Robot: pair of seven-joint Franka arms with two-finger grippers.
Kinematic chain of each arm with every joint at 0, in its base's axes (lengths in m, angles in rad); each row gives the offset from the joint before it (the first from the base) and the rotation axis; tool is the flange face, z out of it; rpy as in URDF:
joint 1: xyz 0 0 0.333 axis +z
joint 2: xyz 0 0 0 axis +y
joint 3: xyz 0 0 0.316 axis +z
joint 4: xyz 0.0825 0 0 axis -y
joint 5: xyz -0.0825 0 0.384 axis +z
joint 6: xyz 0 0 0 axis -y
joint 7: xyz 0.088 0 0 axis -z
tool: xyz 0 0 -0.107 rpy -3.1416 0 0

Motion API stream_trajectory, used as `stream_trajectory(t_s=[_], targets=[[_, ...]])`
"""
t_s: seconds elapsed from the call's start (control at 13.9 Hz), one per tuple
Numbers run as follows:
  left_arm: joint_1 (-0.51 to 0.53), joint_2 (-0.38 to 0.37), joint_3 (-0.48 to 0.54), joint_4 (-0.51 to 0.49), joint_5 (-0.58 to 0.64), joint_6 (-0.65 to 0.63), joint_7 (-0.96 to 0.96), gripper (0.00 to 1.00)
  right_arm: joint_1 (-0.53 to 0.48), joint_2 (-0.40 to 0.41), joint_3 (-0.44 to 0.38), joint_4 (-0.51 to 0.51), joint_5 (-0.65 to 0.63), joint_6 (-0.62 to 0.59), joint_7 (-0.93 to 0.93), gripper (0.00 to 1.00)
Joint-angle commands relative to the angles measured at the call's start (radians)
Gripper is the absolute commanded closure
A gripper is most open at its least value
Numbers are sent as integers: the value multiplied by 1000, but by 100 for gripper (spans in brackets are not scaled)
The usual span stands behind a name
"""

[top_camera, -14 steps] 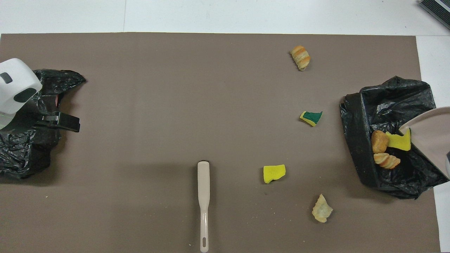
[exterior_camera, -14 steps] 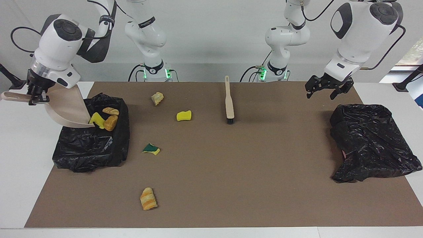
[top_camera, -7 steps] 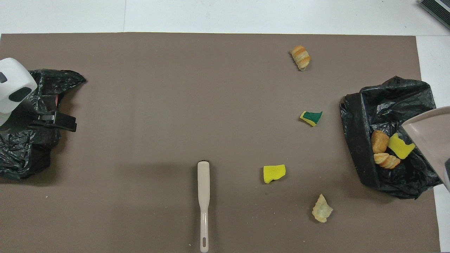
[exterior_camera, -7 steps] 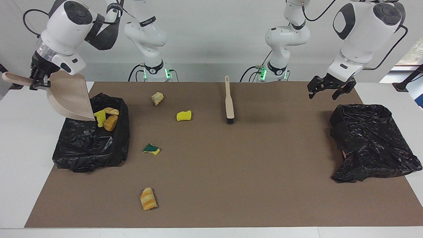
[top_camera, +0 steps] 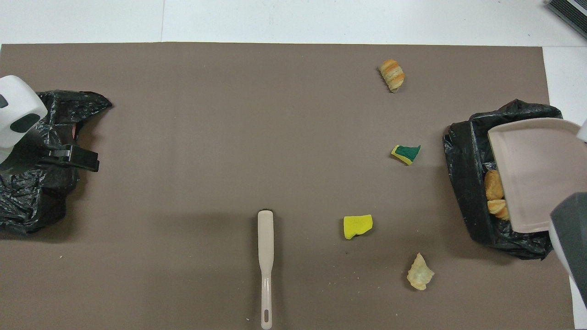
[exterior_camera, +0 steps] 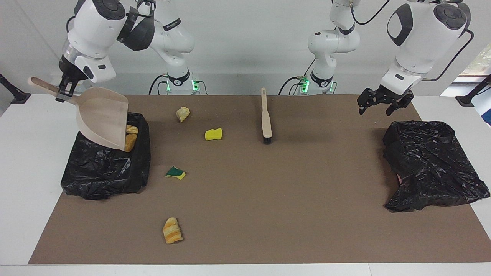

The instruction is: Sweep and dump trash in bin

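My right gripper [exterior_camera: 64,91] is shut on the handle of the beige dustpan [exterior_camera: 103,120], held tilted over the black-lined bin [exterior_camera: 103,172] at the right arm's end; the pan [top_camera: 532,174] covers much of the bin [top_camera: 467,183]. Two bread lumps [exterior_camera: 130,141] [top_camera: 493,185] lie in the bin; anything else there is hidden by the pan. On the mat lie a tan lump [exterior_camera: 183,114] [top_camera: 419,272], a yellow sponge [exterior_camera: 213,134] [top_camera: 357,226], a green-yellow sponge [exterior_camera: 175,173] [top_camera: 406,153] and a striped bread lump [exterior_camera: 172,230] [top_camera: 391,75]. My left gripper [exterior_camera: 375,108] [top_camera: 85,160] waits open over the mat.
The beige brush [exterior_camera: 265,119] [top_camera: 265,256] lies on the brown mat [exterior_camera: 287,199] near the robots, bristles pointing away from them. A second crumpled black bag [exterior_camera: 429,165] [top_camera: 27,197] sits at the left arm's end, under my left gripper's wrist.
My right arm lifted the dustpan and swung it over the bin; the pan now hides the yellow sponge that dropped into it. The left arm barely moved.
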Motion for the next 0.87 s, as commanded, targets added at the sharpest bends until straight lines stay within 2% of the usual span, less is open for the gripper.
stream_trajectory(t_s=[0.0, 0.07, 0.22, 0.36, 0.58, 0.79], targets=[[-15, 9, 2, 22, 19, -8, 13, 0, 31, 8, 12, 20, 117, -23, 201, 100], [-38, 6, 8, 22, 20, -8, 13, 0, 61, 11, 12, 29, 154, -40, 311, 100], [-104, 4, 92, 16, 20, -5, 23, 0, 155, 71, 15, 97, 206, -134, 666, 100], [-117, 3, 116, 18, 19, -1, 21, 0, 241, 178, 19, 208, 266, -187, 937, 100], [-121, 4, 116, 22, 14, -3, 10, 0, 278, 311, 21, 329, 367, -173, 1284, 100], [-112, 4, 125, 21, 14, -3, 9, 0, 396, 483, 21, 513, 375, -170, 1588, 100]])
